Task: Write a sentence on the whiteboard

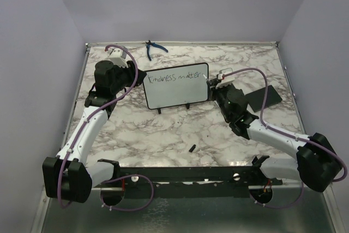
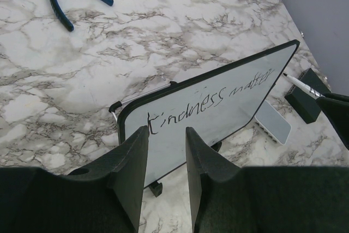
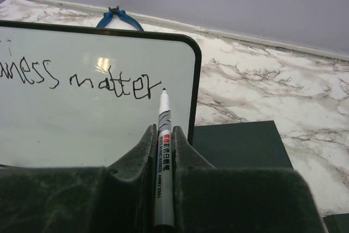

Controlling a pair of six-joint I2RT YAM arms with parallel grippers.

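We judge the whiteboard (image 1: 177, 87), propped upper centre on the surface (image 1: 180, 129), light, stiff and tippy: brace it at an edge. Our right claw (image 3: 163, 145) clamps the marker (image 3: 163, 126); our left claw (image 2: 165, 151) stands part-open beside the board.

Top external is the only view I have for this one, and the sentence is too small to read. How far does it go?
Observer: In the right wrist view the sentence ends at "matter", with no final s and no second line.
Operator: Where is the pen?
Observer: The marker is clamped between the right fingers, its tip just right of the last r. I cannot tell whether it touches the whiteboard.
Operator: And the left arm?
Observer: In the left wrist view the left fingers stand parted at the board's upper left corner, near the K. Whether they grip it is not clear.
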